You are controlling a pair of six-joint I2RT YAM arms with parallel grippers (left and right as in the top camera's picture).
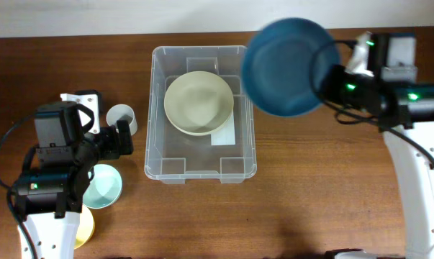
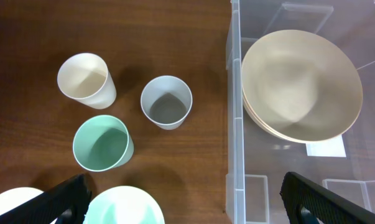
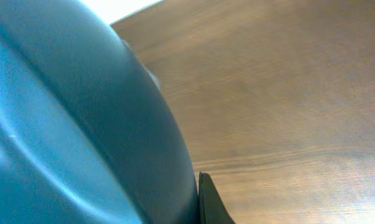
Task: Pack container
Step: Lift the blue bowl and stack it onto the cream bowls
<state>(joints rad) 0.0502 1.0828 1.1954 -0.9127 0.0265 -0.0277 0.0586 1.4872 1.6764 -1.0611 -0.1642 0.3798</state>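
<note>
The container (image 1: 202,111) sits on the wooden table (image 1: 317,187), between the two arms. In its far half lies a cream bowl (image 1: 199,103), which from the left wrist looks like two bowls nested together. A white label (image 1: 224,135) is stuck to the container's base, partly under the near right edge of the cream bowl, and no writing can be read on it. The right gripper (image 1: 326,78) is closed on the rim of a blue bowl (image 1: 288,66), holding it tilted in the air over the container's far right corner. The blue bowl fills the left part of the right wrist view. The left gripper (image 2: 184,183) hovers just left of the container with its jaws wide apart and nothing between them. Below it, left of the container, stand a grey cup (image 2: 166,101), a white cup (image 2: 84,79) and a green cup (image 2: 102,143). A mint bowl (image 1: 101,185) and a yellow bowl (image 1: 83,229) lie nearer, also left of the container.
</note>
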